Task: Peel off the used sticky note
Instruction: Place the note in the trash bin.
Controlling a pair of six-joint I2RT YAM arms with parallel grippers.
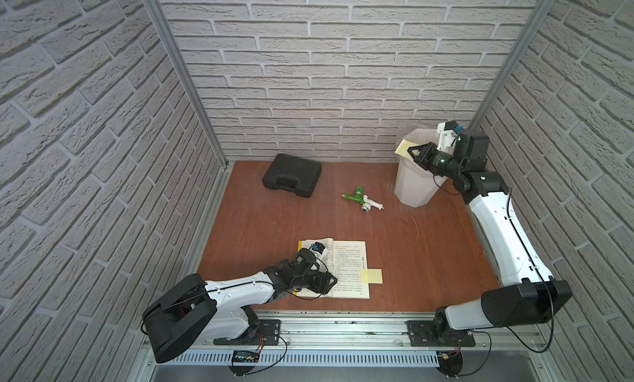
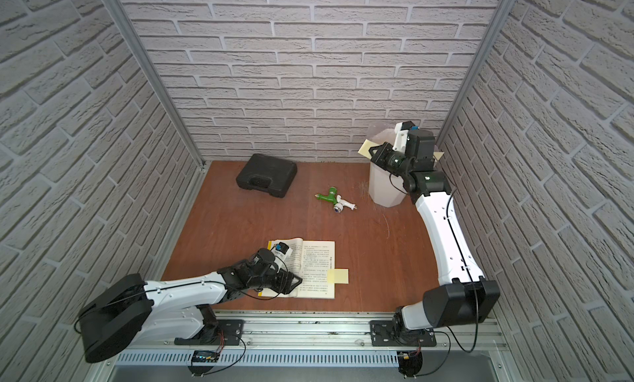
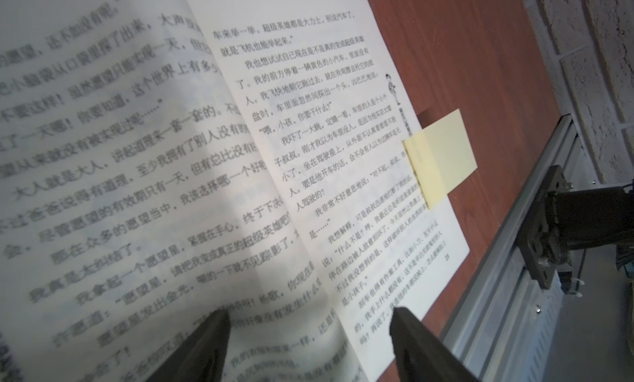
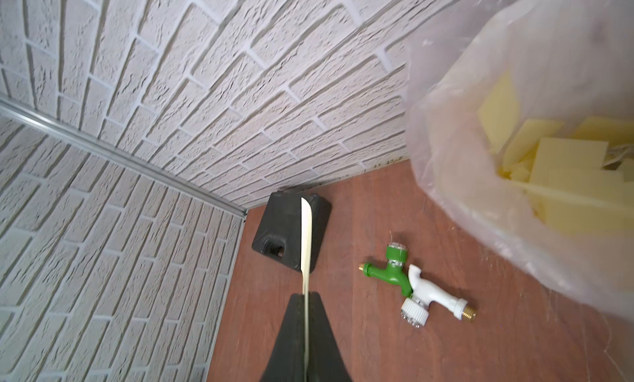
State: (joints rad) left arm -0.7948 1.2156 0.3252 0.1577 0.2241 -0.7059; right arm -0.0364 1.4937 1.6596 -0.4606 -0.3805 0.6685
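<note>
One peel was judged done: a peeled note (image 1: 404, 146) was pinched flat between the closed jaws of the right tool (image 1: 410, 153) and held at the rim of the lined bin (image 1: 410, 188), where other yellow notes were seen; the drop was not yet made. A second note (image 1: 372, 276) was stuck to the outer edge of the open book (image 1: 346, 260), overhanging the desk (image 1: 429, 253), so more was judged left. The left tool (image 1: 334, 281) was set over the pages, jaws apart and empty. Room by the bin was cramped by the wall corner; open desk was left between book and bin, apart from the taps (image 1: 362, 200) and black case (image 1: 291, 179)
</note>
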